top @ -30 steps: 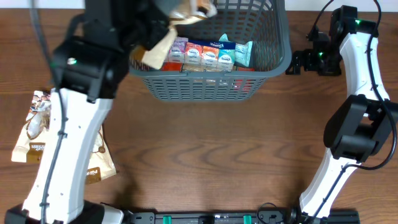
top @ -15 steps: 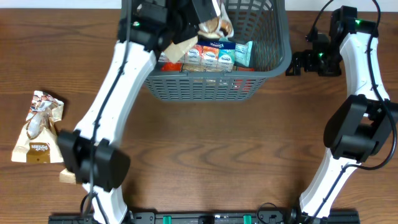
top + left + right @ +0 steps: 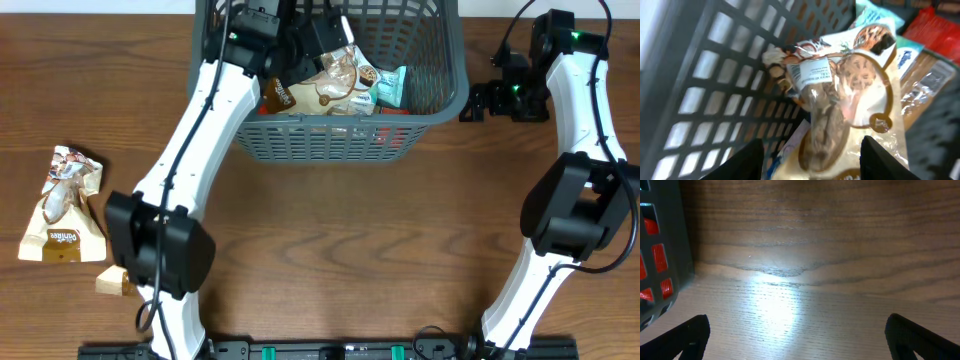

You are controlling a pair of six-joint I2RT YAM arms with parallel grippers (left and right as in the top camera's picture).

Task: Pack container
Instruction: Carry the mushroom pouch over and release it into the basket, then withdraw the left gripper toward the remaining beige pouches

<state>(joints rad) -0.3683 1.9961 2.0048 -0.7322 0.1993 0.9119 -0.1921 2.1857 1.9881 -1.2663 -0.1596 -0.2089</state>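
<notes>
The dark grey lattice basket (image 3: 330, 128) stands at the table's far middle. My left gripper (image 3: 322, 52) reaches into it from the left; its jaws stand wide apart. A cookie packet (image 3: 335, 82) lies inside on the other snacks, just below the jaws. In the left wrist view the gripper (image 3: 810, 161) is open over that clear-and-tan packet (image 3: 840, 100), with the basket wall (image 3: 715, 75) to the left. My right gripper (image 3: 478, 100) is open and empty beside the basket's right side; in the right wrist view it (image 3: 797, 335) hovers over bare wood next to the basket wall (image 3: 665, 240).
A teal packet (image 3: 392, 85) and red packets (image 3: 392, 136) lie in the basket. A brown-and-white cookie packet (image 3: 62, 205) lies on the table at far left, and a tan packet corner (image 3: 112, 282) shows by the left arm's base.
My left arm has swung right over the basket and lowered the cookie packet into it. The packet now lies on the snacks and the jaws stand apart. The right arm has not moved.
</notes>
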